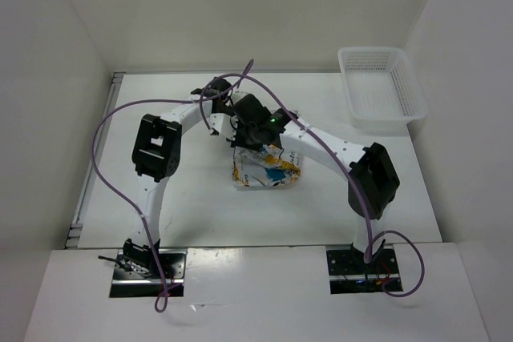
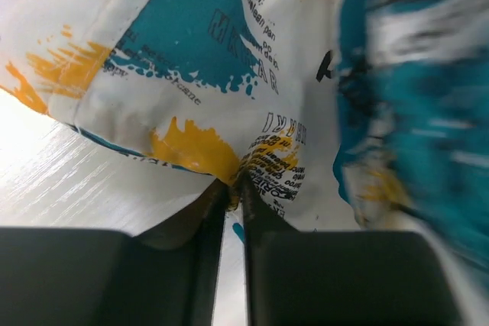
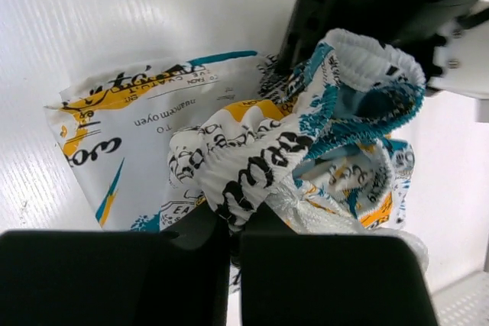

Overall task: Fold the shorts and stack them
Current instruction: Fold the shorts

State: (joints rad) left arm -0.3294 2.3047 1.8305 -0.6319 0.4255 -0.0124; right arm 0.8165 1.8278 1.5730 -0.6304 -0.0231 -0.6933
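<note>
Pinching 1 shorts (image 1: 268, 172) w/ L gripper (image 2: 233, 185), R gripper (image 3: 233, 219), 1 basket (image 1: 383, 90)

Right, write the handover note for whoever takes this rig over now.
Left claw: shut on a fold of the shorts.
Right claw: shut on the elastic waistband.
Shorts: middle of the table, waistband end bunched up between both claws, the rest draped below. White mesh basket at the far right corner.
Done: both grips taken.
Left: finish the fold, lay it flat, stack.
</note>
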